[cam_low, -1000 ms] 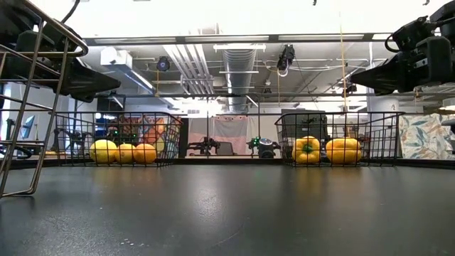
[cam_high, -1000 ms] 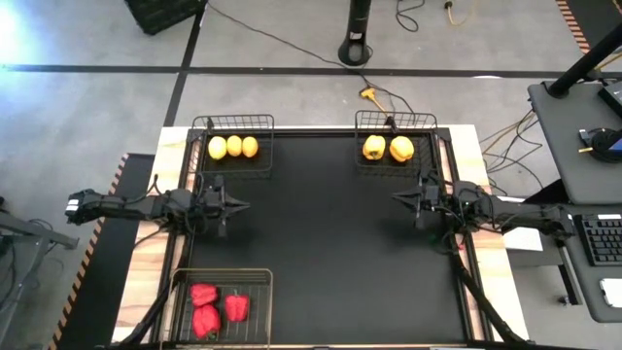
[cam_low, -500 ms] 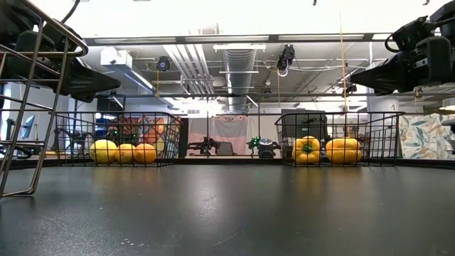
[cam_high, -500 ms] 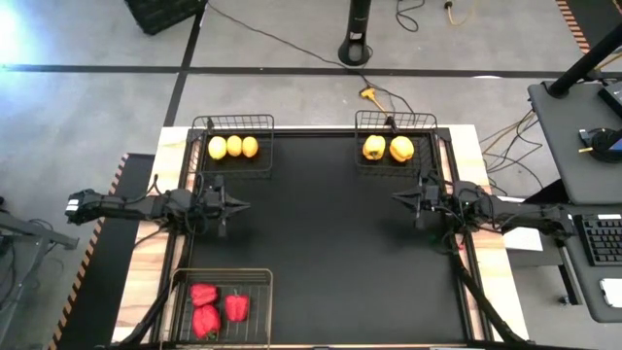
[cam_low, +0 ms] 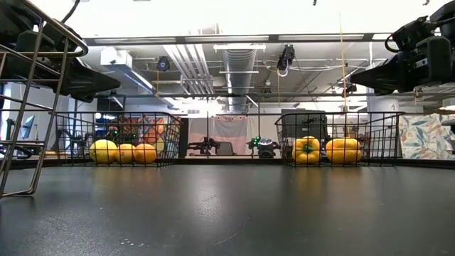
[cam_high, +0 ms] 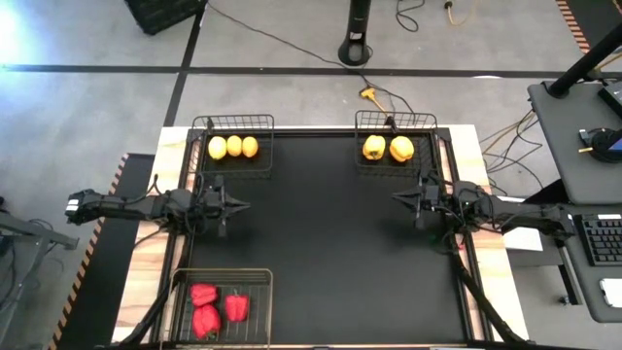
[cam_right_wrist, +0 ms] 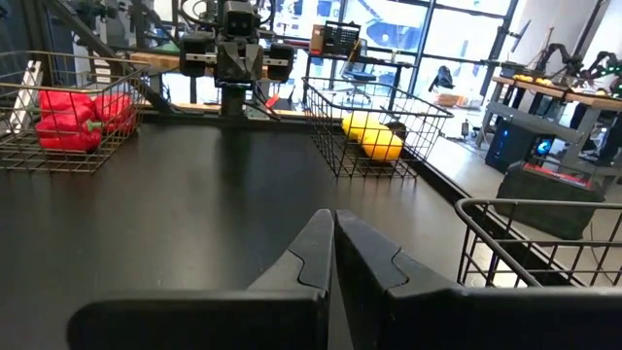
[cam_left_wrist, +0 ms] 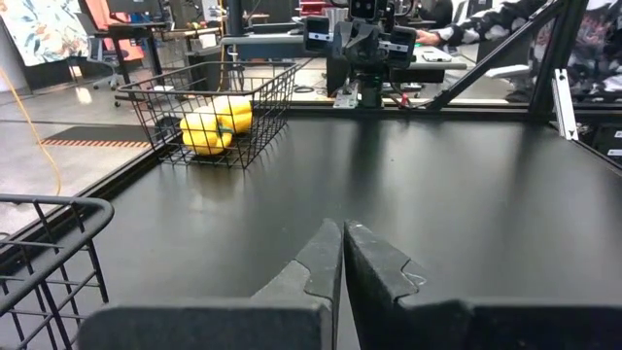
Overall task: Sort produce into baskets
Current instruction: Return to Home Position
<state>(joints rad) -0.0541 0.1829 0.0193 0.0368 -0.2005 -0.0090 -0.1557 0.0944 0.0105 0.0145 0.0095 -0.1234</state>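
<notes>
Three baskets [cam_high: 233, 119] hold three red peppers [cam_high: 206, 317], two yellow peppers [cam_high: 374, 148] and three citrus fruits [cam_high: 234, 146]; left gripper [cam_high: 245, 205] and right gripper [cam_high: 395, 197] hang closed, empty.

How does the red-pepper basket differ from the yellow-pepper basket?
The red-pepper basket holds three red peppers; the yellow-pepper basket holds two yellow peppers. The red-pepper basket sits bottom left in the high view, the yellow-pepper basket top right. The red-pepper basket's wire looks lighter and gold-toned; the yellow-pepper basket's looks black. Both are open-topped rectangular wire baskets.
</notes>
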